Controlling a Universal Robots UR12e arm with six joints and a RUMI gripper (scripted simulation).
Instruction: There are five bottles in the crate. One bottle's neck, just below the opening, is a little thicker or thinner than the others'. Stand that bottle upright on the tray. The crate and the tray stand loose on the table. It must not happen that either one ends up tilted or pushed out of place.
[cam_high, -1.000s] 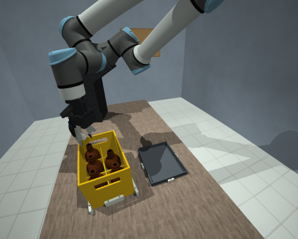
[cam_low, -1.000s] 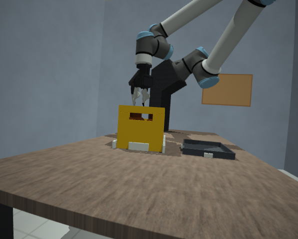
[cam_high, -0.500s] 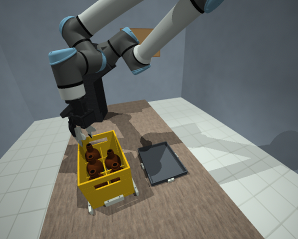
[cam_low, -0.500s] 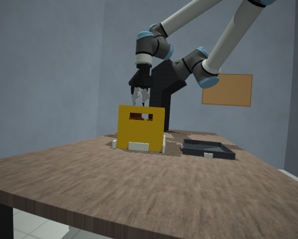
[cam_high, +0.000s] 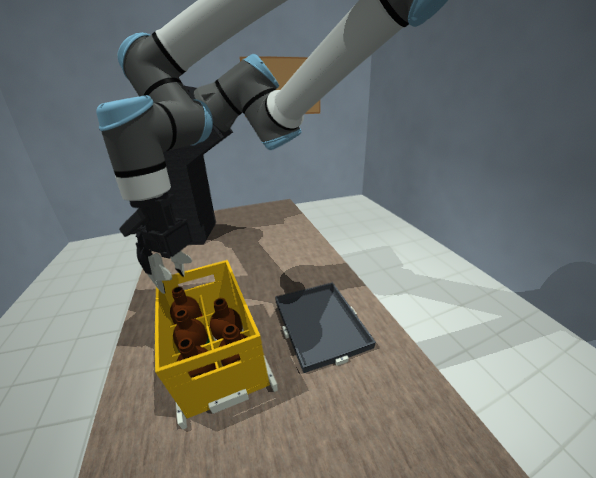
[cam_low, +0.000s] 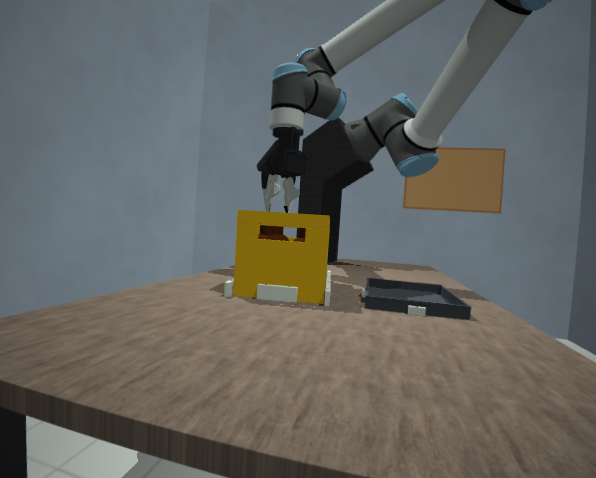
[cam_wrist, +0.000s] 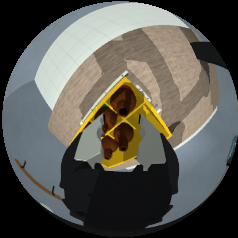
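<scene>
Directly beneath the end effector (cam_high: 167, 272), whose jaws hang partly apart and hold nothing, five brown bottles (cam_high: 186, 317) stand in the yellow crate (cam_high: 210, 382); off to one side, the dark tray (cam_high: 325, 327) rests on the counter (cam_high: 390, 425).

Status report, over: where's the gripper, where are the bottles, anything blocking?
Gripper part open, empty, above the crate rim. Five bottles all in the crate. Tray holds no bottle. Nothing between gripper and bottles.
</scene>
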